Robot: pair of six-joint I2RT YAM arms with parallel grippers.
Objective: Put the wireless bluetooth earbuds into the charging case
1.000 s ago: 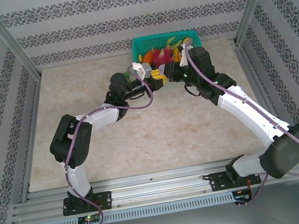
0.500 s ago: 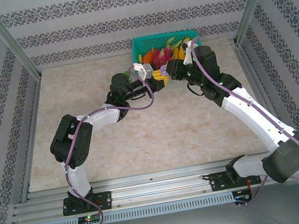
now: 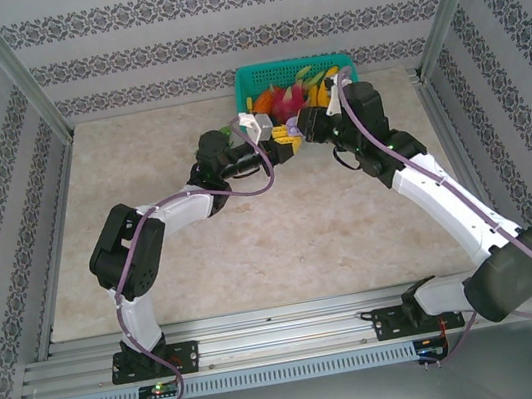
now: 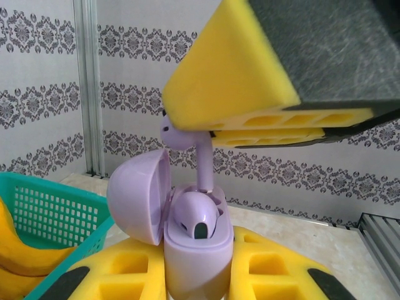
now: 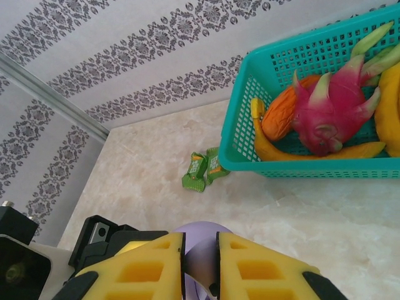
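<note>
The right gripper (image 4: 187,128) is pinching its fingers narrowly on the head of a lilac earbud (image 4: 178,136), whose stem is pointing straight down into the free socket of the charging case (image 4: 197,262). The tip seems to be entering the rim, though how deep it is sitting cannot be told. At nine o'clock from that bud, a second earbud (image 4: 197,219) is lying fully seated in the neighbouring socket. The left gripper (image 4: 197,275) is clamping the case body upright between its yellow fingers, and the lid (image 4: 139,200) is hanging open at twelve o'clock. The pair is being held above the table (image 3: 253,242), with the teal basket (image 5: 312,167) at twelve o'clock. By this reckoning the case is standing half filled — pressing the bud home, releasing it and shutting the lid are remaining.
</note>
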